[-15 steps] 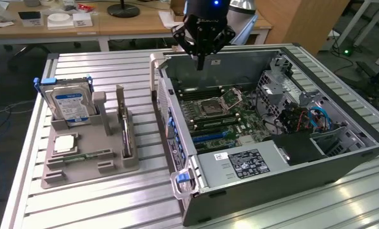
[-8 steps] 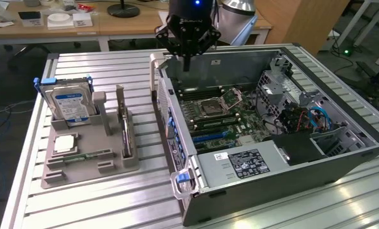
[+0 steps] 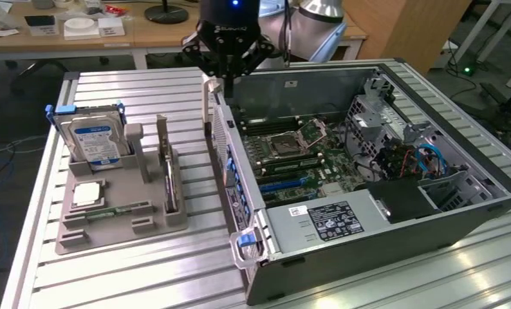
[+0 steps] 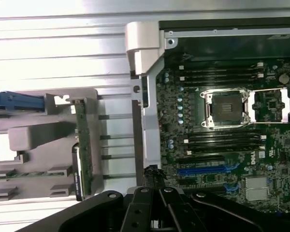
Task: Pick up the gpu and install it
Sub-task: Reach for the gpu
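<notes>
- The gpu (image 3: 165, 170) (image 4: 83, 140) stands on its long edge in a slot of the grey holder (image 3: 144, 190) (image 4: 34, 135). It is a thin dark board with a pale bracket at its far end, and nothing grips it.
- The same holder carries a silver hard drive (image 3: 96, 138) with a blue label, upright at the far end. A square chip (image 3: 87, 193) (image 4: 1, 147) lies flat nearer the middle, and a small green memory stick (image 3: 114, 210) (image 4: 24, 174) lies just beside it.
- The holder sits on the ribbed metal worktop (image 3: 135, 270) (image 4: 63, 43), on the exterior view's left of the open computer case (image 3: 367, 257) (image 4: 152, 121) — near it, not touching.
- The hand (image 3: 225, 76) (image 4: 152, 180) hangs above the far end of the case wall that faces the holder. Its dark fingers are pressed together — nothing from the holder is between them — and it is well apart from the gpu.
- Inside the case the motherboard (image 3: 316, 164) (image 4: 222, 145) lies open to view, with a bare processor socket (image 3: 286, 143) (image 4: 227, 108) between rows of dark memory slots.
- Blue expansion slots (image 3: 281, 185) (image 4: 203, 170) run along the board near the wall on the holder's side; no card is seated in them.
- A pale handle (image 3: 211, 96) (image 4: 140, 46) juts from the far corner of that wall, just below the hand in the exterior view.
- A labelled power supply (image 3: 333, 220) fills the case's near corner.
</notes>
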Motion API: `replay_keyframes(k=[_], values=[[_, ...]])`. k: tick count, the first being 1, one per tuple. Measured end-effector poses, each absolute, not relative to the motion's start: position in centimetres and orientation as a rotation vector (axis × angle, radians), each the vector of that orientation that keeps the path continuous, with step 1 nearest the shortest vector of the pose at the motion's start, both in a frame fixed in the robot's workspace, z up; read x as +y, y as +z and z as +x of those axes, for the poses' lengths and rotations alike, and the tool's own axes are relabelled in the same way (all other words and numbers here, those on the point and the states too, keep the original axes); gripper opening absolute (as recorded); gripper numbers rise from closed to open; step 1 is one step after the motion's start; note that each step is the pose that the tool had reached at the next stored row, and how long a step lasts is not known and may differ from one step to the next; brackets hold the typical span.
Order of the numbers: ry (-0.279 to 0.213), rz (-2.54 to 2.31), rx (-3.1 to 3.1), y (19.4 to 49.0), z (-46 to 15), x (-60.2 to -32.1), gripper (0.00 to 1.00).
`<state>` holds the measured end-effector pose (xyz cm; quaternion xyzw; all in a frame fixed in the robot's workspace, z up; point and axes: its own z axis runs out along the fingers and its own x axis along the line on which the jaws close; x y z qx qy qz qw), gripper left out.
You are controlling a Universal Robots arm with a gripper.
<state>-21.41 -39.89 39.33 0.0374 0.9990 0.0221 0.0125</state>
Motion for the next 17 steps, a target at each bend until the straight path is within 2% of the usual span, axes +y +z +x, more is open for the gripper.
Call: replay_keyframes(k=[17], values=[[0.069,0.116,3.114,39.3,-29.1,-39.9,0.11]])
